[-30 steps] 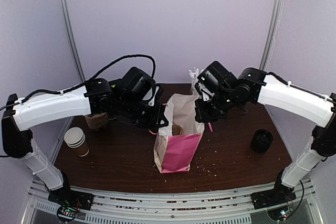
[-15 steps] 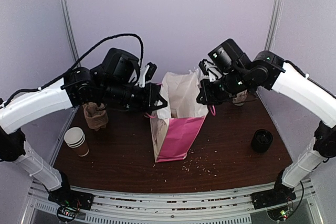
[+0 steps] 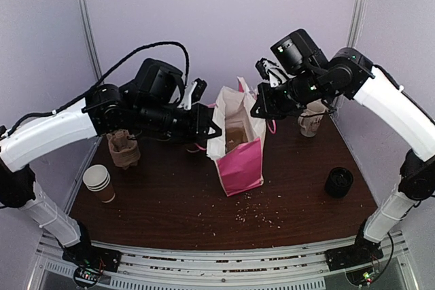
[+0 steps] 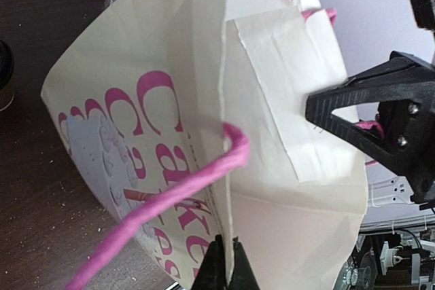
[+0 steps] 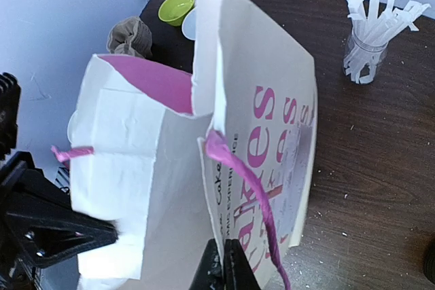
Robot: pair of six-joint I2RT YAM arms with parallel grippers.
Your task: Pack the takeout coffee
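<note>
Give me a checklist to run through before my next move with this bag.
1. Grip: left claw shut on the paper bag rim: ok.
2. Grip: right claw shut on the opposite rim: ok.
3. Mouth of the bag spread open: ok.
4. Load: takeout coffee inside: cannot tell; only a brownish patch shows through the mouth from above.
5. Base resting on the table: cannot tell.

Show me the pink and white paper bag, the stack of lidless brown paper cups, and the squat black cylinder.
pink and white paper bag point(image 3: 243, 166): top external view, pink front panel.
stack of lidless brown paper cups point(image 3: 99, 183): top external view, stacked rims.
squat black cylinder point(image 3: 338, 183): top external view, its middle.
</note>
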